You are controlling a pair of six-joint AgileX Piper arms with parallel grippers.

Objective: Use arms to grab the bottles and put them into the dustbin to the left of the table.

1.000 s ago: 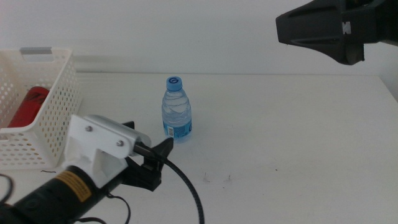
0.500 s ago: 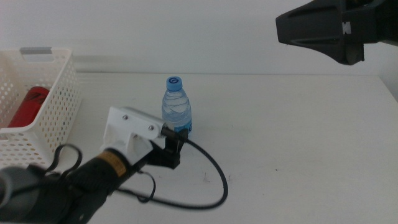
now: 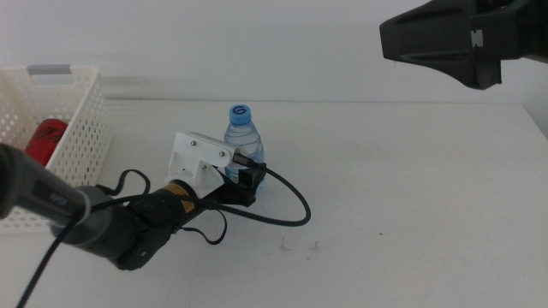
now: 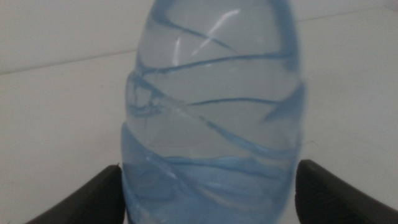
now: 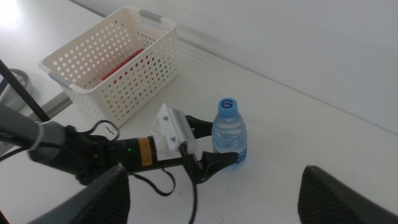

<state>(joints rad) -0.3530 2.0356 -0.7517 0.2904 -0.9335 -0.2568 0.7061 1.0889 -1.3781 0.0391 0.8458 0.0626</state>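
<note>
A small clear water bottle point(image 3: 242, 141) with a blue cap and label stands upright near the middle of the white table point(image 3: 411, 188). My left gripper point(image 3: 249, 176) is open, with a jaw on each side of the bottle's lower body. The left wrist view shows the bottle point(image 4: 211, 106) filling the frame between the left gripper's point(image 4: 208, 183) dark jaws. The right gripper point(image 5: 214, 175) hangs open high above the table, and its black arm point(image 3: 462, 38) shows at the upper right. The white perforated dustbin point(image 3: 73, 145) at the left holds a red can point(image 3: 43, 141).
The left arm's black cable point(image 3: 287, 205) loops through the air from its wrist. From the right wrist view I see the dustbin point(image 5: 134, 68), the bottle point(image 5: 229, 134) and the left gripper point(image 5: 221, 140) around it. A few tiny dark marks point(image 3: 295, 246) dot the tabletop.
The left arm has reached forward across the table to the bottle, and its jaws now stand on either side of it. The right arm and the bottle have not moved.
</note>
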